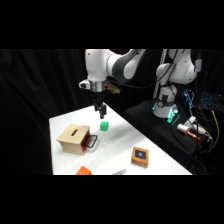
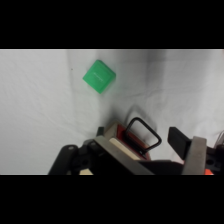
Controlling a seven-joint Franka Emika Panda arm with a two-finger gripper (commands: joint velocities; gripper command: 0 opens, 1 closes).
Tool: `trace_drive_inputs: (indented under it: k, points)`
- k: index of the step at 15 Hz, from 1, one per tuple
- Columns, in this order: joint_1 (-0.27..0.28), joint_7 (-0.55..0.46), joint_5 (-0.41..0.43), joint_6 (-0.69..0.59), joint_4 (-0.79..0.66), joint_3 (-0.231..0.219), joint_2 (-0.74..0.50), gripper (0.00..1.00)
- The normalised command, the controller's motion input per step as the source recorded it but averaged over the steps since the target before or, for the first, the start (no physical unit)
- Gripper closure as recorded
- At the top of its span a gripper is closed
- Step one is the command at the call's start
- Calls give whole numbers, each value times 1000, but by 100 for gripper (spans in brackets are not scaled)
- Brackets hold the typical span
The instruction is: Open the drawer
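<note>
The arm's middle is cut off by the top of the side view, and an orange thing (image 1: 83, 171) near the box (image 1: 73, 138) is cut by the lower edge, so its shape cannot be told. A small pale item beside it at the same edge is too faint to be made out. In the wrist view only the front corner of the box is seen, half hidden behind the black linkage, and the inside of the drawer (image 2: 131, 141) cannot be seen in either view. The drawer is set in the box's end facing the square block (image 1: 140, 156), and its reddish front and black loop handle (image 2: 144, 132) are shown; whether it is pulled out at all cannot be told. The box's slotted top is shown in the side view. The claw (image 1: 101, 114) is held above the table (image 1: 120, 145), well apart from the box and just above the green cube (image 1: 104, 126); it is open.
</note>
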Motion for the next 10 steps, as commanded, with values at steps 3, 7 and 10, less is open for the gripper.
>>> trace_drive_inputs:
  k: [3, 7, 10]
  points:
    - [61, 420, -20, -52, 401, -45, 294, 0]
    - [83, 518, 77, 73, 278, -96, 207, 0]
    - [127, 477, 101, 141, 195, -115, 149, 0]
